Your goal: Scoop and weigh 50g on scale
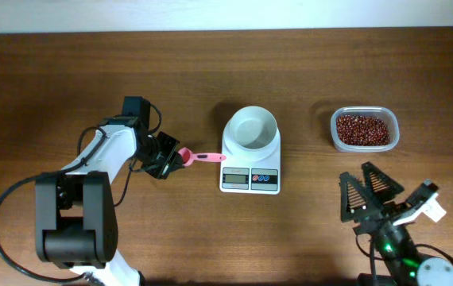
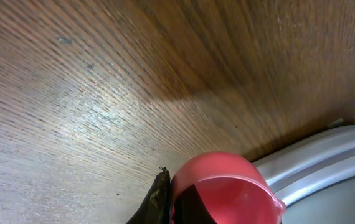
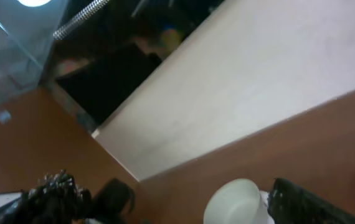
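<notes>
Overhead: brown wooden table (image 1: 67, 71). The scale (image 1: 250, 179) sits at centre, display and buttons on its near edge. The round white bowl (image 1: 251, 129) rests on its platform, and the bowl's inside shows plain white.

The 50g beans (image 1: 362, 129) lie as a dark red-brown heap in a clear plastic tub (image 1: 334, 119), right of the scale and apart from it, at about the same depth as the bowl.

Left gripper (image 1: 171, 159) is just left of the scale, low over the table. Its jaws are closed tight on a pink scoop (image 1: 203, 156). The scoop's free end points right and reaches the scale's left edge; I cannot tell whether it touches.

Right gripper (image 1: 367, 191) is at the near right, nearer than the tub and well apart from it. Its jaws are spread as wide as they go and hold nothing. It points toward the far side.

Left wrist: close view of wood grain. The rounded pink back of the scoop fills the lower middle, with one dark fingertip (image 2: 157, 198) against its left side. The pale rim of the scale curves in at the lower right, just beside the scoop.

Right wrist: tilted and blurry view. The white bowl shows at the bottom, between the two dark fingers (image 3: 53, 198) at the lower corners. A pale wall rises behind the table's far edge.
</notes>
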